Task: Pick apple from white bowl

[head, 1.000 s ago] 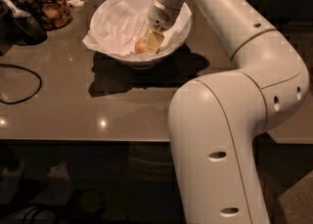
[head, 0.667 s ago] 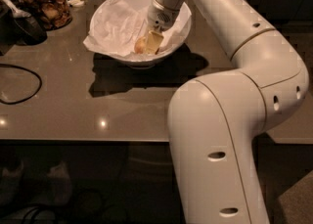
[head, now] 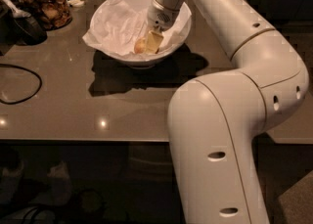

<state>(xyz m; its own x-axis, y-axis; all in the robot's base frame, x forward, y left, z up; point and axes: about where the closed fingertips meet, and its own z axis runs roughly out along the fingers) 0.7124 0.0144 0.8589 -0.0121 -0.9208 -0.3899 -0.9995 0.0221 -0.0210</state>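
The robot's white arm (head: pixel 244 47) reaches from the lower right of the frame up to the white bowl (head: pixel 172 47), which stands on the desk (head: pixel 122 115) at upper centre. Its gripper (head: pixel 152 42) is down inside the bowl, low over the crumpled white paper (head: pixel 110 22) that lines it.

The apple (head: pixel 140 46) lies on the paper near the bottom of the bowl, towards the front wall. It sits just left of the gripper's tip in the picture and looks to be touching it. From where I stand only a small rounded part of the fruit shows past the pale tip. The jaws are shut, but I cannot tell whether they are closed on it.

The next move turns on that sideways relation. If the apple is beside the jaws and not between them, I reckon a lift would come up empty and the tip needs a small shift to the left. The apple is round, so no approach angle is better than another.

A glass jar of brown snacks (head: pixel 46 3) stands well apart at upper left.
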